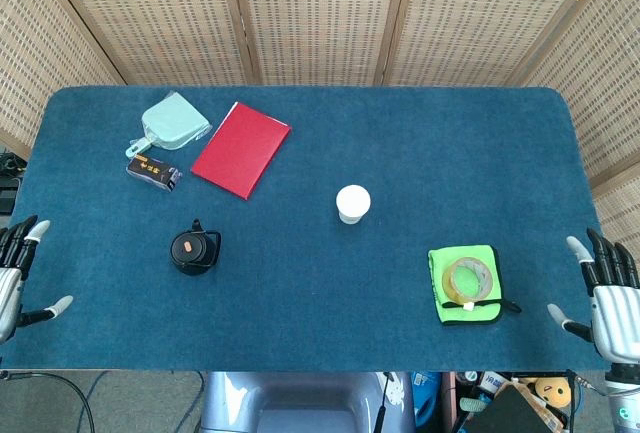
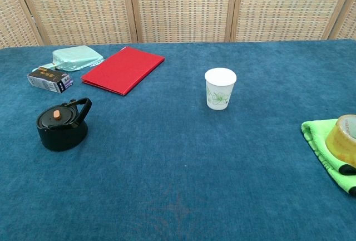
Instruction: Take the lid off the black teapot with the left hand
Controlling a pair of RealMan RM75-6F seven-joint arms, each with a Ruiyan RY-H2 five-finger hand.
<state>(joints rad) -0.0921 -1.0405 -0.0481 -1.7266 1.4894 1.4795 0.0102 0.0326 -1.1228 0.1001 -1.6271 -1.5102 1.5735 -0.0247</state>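
Black teapot (image 2: 62,125) sits upright on the counter's (image 1: 400,133) near-left part, lid (image 2: 58,118) on; its small orange knob (image 2: 57,113) is my likely pinch point — rigid, light, perhaps slippery; my left robot hand (image 1: 20,273) waits open and empty, well apart.

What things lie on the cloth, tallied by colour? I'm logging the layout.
Black: 2, teapot, small box
Red: 1, folder
Pale green: 1, dustpan
White: 1, paper cup
Bright green: 1, cloth
Yellowish: 1, tape roll
Total: 7
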